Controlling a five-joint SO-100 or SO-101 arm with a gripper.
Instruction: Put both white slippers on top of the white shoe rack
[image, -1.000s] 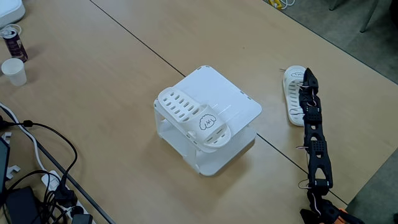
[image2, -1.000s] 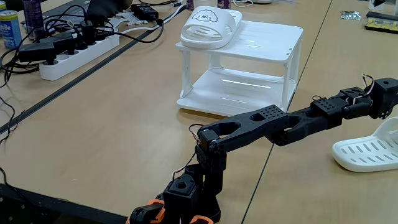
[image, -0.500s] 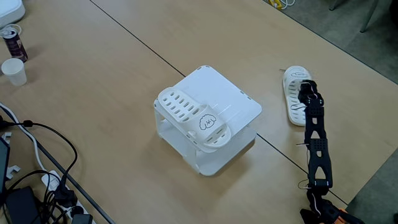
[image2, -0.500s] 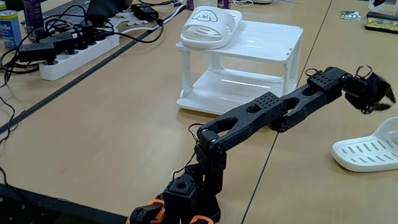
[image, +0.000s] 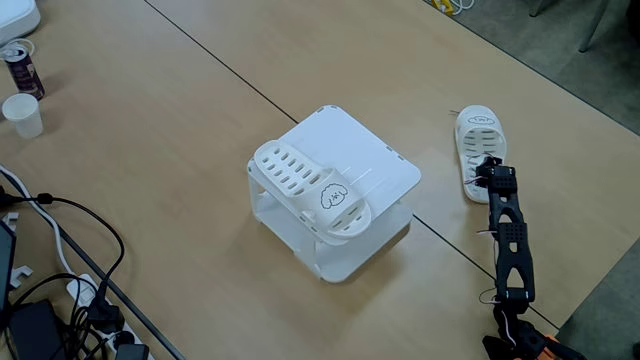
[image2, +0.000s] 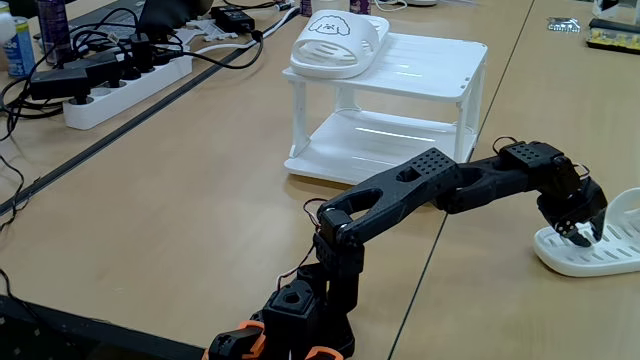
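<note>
Wooden bench (image: 180, 120): one white slipper (image: 312, 190) sits on the white shoe rack (image: 375, 160), the other (image: 476, 150) lies beside it; hand (image2: 578, 232), fingers slightly apart, should straddle its heel rim squarely before closing.

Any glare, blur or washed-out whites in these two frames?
In a fixed view from above, light is even and shadows soft, but the slipper on the shoe rack blends into its white top. In a fixed view from table level, ceiling light streaks glare across the rack's shelves; the gripper looks sharp.
</note>
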